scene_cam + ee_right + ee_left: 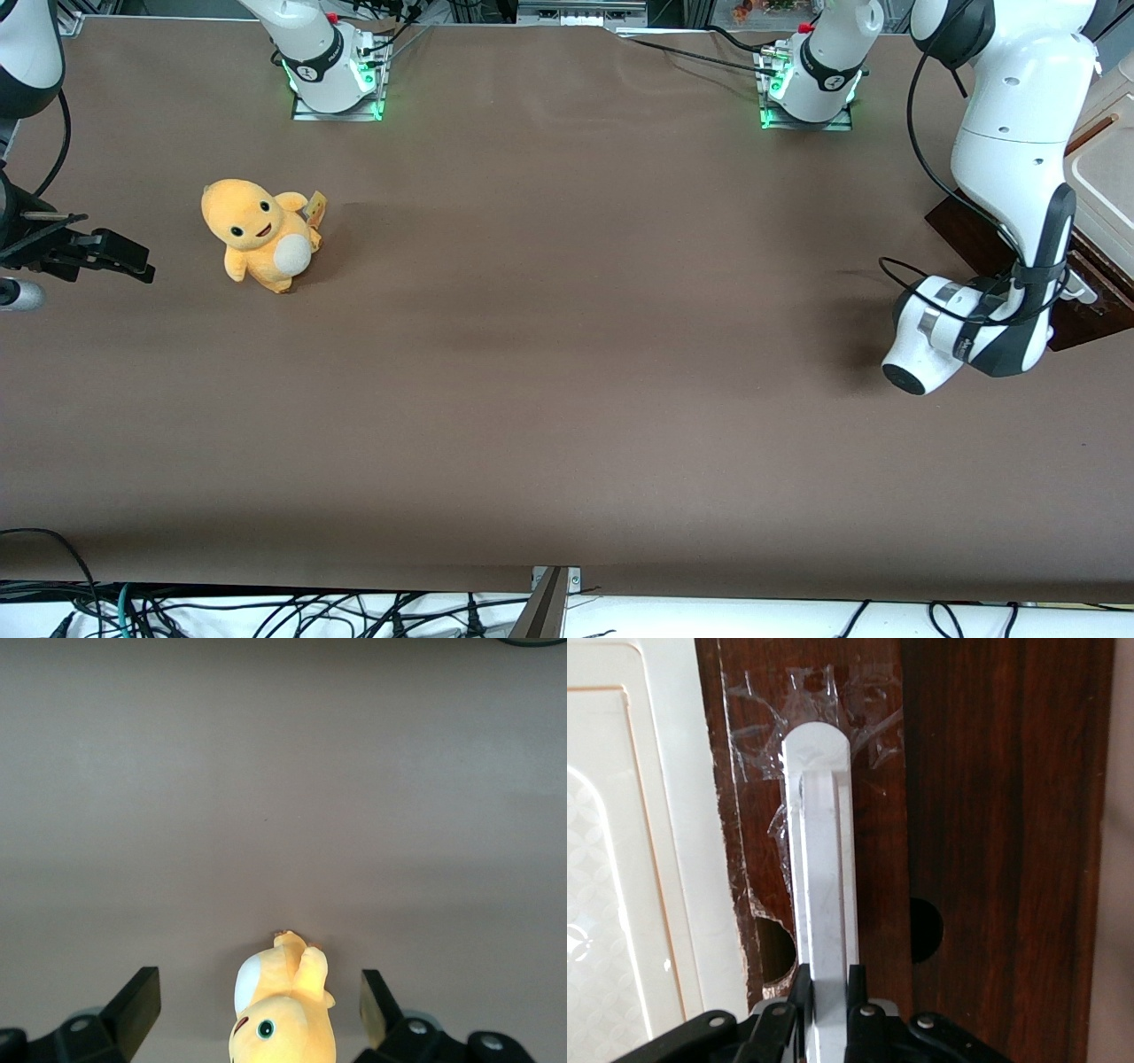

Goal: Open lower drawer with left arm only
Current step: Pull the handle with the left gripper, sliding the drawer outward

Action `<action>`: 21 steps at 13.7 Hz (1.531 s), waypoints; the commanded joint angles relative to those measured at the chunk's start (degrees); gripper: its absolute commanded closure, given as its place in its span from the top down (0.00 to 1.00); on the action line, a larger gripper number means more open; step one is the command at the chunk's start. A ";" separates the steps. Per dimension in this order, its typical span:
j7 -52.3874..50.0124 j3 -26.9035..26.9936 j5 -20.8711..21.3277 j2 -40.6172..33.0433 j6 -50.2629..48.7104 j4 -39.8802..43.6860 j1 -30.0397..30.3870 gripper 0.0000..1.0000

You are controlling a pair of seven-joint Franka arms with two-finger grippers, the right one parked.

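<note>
Front view gives me the brown tabletop [567, 372], with my left arm [1010, 177] bent down at the working arm's edge, where the lower drawer [983, 235] sits. Its pincer [831, 992] is clamped on the silvery handle [822, 859]. An orange plush [259, 235] lies toward the parked arm's end.

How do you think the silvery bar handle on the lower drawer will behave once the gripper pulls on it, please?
The bar handle looks rigid, so it probably won't flex. Its smooth finish could let the gripper, whose jaws close on it, slip. Clear tape and chipped wood around its mount on the lower drawer hint that it may be loose.
</note>
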 commanded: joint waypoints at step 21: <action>1.34 -0.28 1.76 1.62 -0.49 2.46 -7.41 0.04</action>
